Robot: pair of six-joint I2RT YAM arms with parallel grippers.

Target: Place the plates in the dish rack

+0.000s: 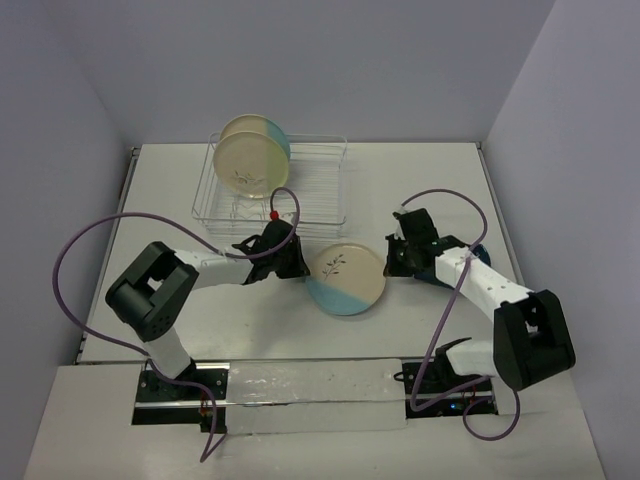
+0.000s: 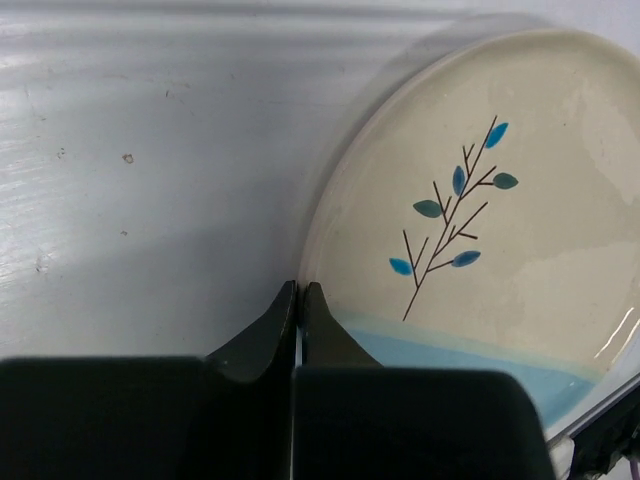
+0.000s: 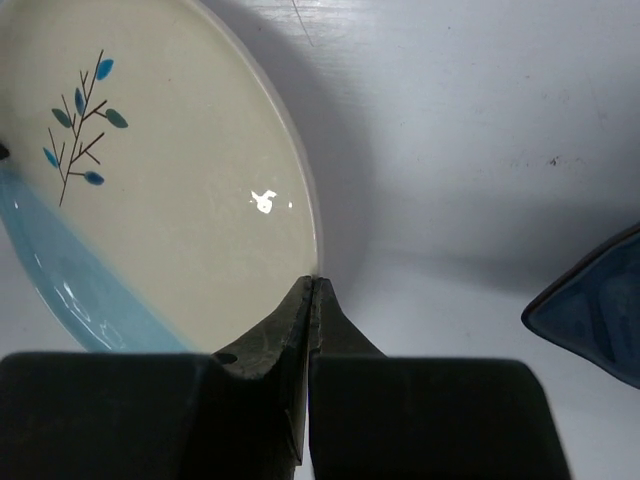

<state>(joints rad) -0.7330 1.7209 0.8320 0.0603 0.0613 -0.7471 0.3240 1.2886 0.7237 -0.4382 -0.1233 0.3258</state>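
Rim of the sprig plate (image 1: 346, 279) is pinched in my left claw (image 2: 300, 292) and right claw (image 3: 313, 285); I should lift both evenly.

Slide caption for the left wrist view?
Left gripper closed on the rim of the cream-and-blue sprig plate, seen from the wrist.

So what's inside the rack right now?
Two plates stand on edge at the left end of the rack: a cream plate in front and a back plate showing only part of its cream and blue-green face. The rest of its face is covered.
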